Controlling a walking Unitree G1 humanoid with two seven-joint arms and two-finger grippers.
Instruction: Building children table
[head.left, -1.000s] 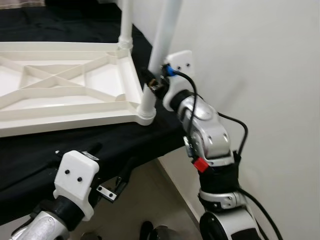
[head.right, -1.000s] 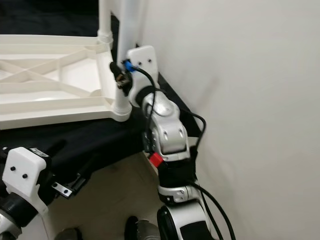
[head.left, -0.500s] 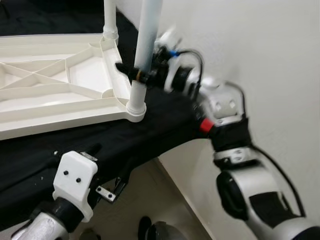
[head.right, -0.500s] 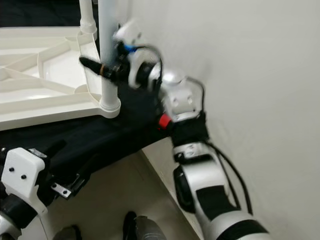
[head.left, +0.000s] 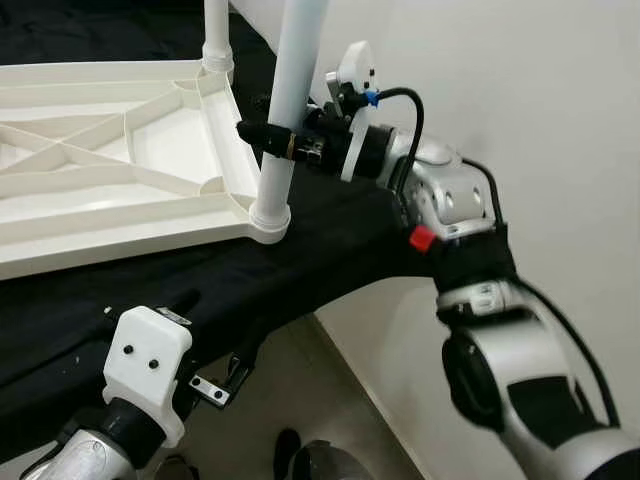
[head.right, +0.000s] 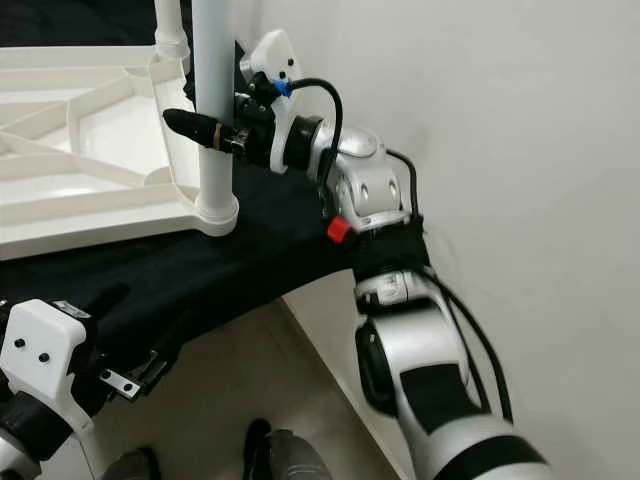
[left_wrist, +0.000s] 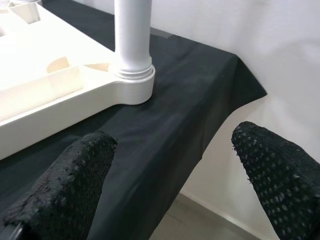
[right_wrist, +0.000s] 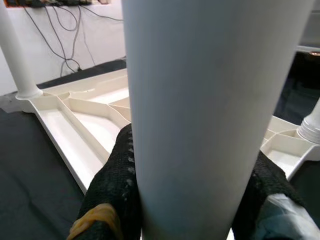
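White plastic table top (head.left: 120, 170) upside down on black cloth, white legs (head.left: 290, 100) upright in corner sockets.

White table leg (head.left: 290, 110) top cut off, upturned tabletop (head.left: 110, 150) cropped at left edge

The table leg (head.left: 288, 120) and upturned tabletop (head.left: 120, 170) looked like smooth white plastic with a soft sheen. The bench (head.left: 330, 240) was covered in matt black cloth. The fingers (left_wrist: 65, 190) of the left claw (left_wrist: 170, 190) were black and rough, dotted with fine bumps. The right arm (head.right: 365, 190) showed glossy silver metal, and the wall (head.left: 540, 100) was matt white.
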